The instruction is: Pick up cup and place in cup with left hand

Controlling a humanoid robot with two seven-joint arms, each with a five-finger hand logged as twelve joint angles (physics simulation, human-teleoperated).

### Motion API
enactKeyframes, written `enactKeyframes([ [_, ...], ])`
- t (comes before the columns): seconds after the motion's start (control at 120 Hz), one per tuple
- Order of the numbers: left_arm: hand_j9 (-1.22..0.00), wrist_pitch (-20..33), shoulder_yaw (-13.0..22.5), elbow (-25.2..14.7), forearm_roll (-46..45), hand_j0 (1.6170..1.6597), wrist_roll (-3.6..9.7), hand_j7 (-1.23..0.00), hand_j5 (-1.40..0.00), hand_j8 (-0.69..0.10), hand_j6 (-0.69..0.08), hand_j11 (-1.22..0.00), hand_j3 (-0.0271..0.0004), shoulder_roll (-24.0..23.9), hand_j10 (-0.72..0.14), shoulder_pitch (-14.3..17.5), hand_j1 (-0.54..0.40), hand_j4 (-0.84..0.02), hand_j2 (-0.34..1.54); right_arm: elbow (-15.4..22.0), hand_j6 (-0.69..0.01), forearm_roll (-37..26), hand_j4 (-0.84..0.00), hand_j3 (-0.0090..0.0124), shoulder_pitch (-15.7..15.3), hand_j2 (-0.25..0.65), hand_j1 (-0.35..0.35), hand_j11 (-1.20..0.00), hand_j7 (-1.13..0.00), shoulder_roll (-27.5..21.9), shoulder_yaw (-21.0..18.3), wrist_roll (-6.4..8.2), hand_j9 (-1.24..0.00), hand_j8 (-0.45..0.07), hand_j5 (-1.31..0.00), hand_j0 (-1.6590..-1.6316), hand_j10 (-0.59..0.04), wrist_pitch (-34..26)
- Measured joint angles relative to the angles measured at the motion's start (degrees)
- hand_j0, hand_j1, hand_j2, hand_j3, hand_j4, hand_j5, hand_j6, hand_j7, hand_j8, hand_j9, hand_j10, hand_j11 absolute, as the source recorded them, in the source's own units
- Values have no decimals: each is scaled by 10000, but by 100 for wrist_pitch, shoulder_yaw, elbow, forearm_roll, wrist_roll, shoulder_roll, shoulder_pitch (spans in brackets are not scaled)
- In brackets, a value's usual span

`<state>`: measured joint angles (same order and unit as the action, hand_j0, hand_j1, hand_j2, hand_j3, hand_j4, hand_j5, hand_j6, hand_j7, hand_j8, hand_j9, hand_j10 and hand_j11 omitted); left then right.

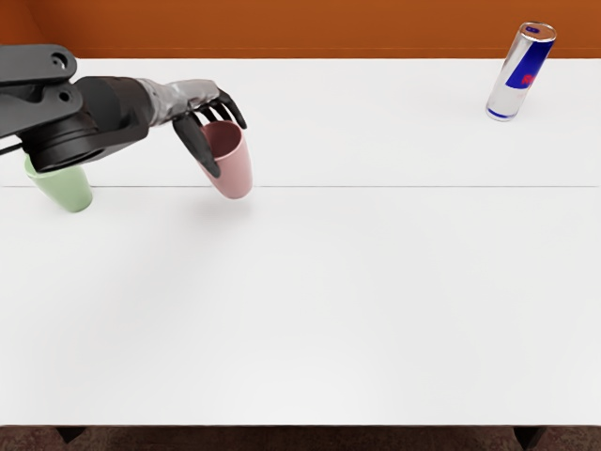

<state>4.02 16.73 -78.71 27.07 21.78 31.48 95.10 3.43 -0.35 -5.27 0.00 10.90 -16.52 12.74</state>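
My left hand (218,141) reaches in from the left edge at the upper left of the table. It is shut on a pink cup (238,173), with the thumb across the cup's left side and the fingers over the far side of its rim. The cup's mouth faces up, and a soft shadow lies below it. Left of it, a green cup (70,189) stands on the table, its upper part partly hidden behind my left forearm. The right arm is out of view.
A blue and silver can (521,72) stands at the back right of the white table (319,301). An orange-brown surface (329,28) runs along the table's back edge. The front edge lies near the bottom of the view.
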Motion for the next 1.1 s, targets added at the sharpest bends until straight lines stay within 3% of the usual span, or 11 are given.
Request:
enactKeyframes([
  [0.925, -6189, -968, -69, -130, -31, 16566, -3, -6133, -6340, -3422, -3743, -6252, 0, 1390, -4758, 290, -1177, -4628, 1843, 0, -6, 0, -4, 0, 0, 0, -3491, 0, 0, 0, 0, 0, 0, -5, -1, -16581, -3, 0],
  [1.1, -6176, -1155, -202, -149, -20, 16565, -2, -6095, -6325, -3242, -3474, -6247, 0, 1649, -4627, 290, -1284, -4640, 1732, 0, -6, 0, -4, 0, 0, 0, -3491, 0, 0, 0, 0, 0, -1, -4, -1, -16581, -3, 0],
])
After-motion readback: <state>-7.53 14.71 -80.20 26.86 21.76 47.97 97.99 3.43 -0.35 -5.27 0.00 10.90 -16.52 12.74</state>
